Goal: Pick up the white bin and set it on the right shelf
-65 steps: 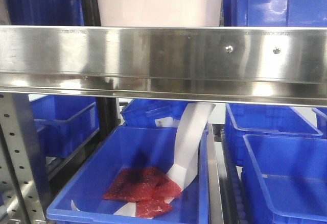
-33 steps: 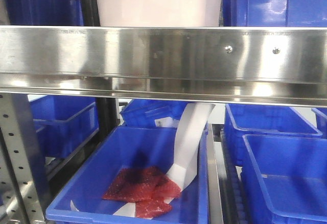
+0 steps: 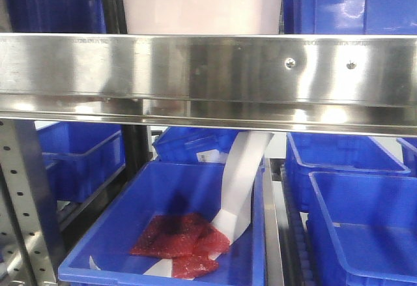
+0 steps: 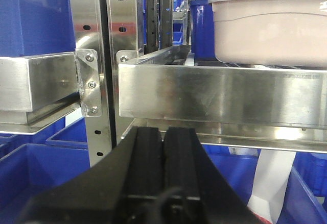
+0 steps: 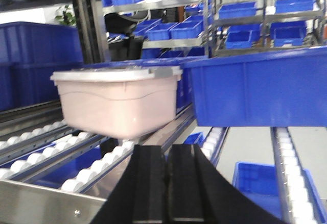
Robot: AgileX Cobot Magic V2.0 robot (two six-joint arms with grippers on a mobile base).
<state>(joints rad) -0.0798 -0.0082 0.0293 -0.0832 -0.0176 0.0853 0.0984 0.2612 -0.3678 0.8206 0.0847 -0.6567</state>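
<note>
Pale pinkish-white plastic bin (image 5: 116, 99) sits on the roller rack shelf behind its shiny steel front rail (image 3: 208, 71) — ungripped. Left gripper (image 4: 162, 155) and right gripper (image 5: 166, 175): jaws pressed together, empty.

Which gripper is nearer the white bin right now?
Hard to say; possibly the right. The right gripper is shut, level with the rollers, facing the white bin. The left gripper, also shut, sits below the shelf rail, bin up right.

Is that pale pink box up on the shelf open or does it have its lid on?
Lid on: the white bin has a flat lid covering its rim.
</note>
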